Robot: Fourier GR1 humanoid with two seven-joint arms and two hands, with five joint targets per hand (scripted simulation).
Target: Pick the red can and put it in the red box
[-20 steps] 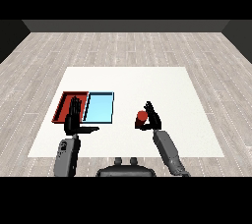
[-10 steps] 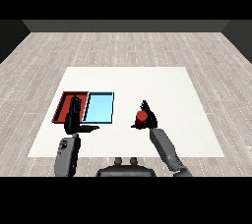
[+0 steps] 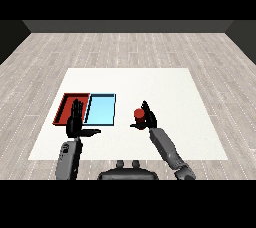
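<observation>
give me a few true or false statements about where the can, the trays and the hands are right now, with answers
1. The red can is at the right hand, not yet grasped. True.
2. The red can lies in the red tray. False: it is right of both trays.
3. The light blue tray lies left of the red tray. False: it lies to its right.
4. The left hand has straight fingers and holds nothing. True.

head height, facing forward, down over table point(image 3: 150, 79)
</observation>
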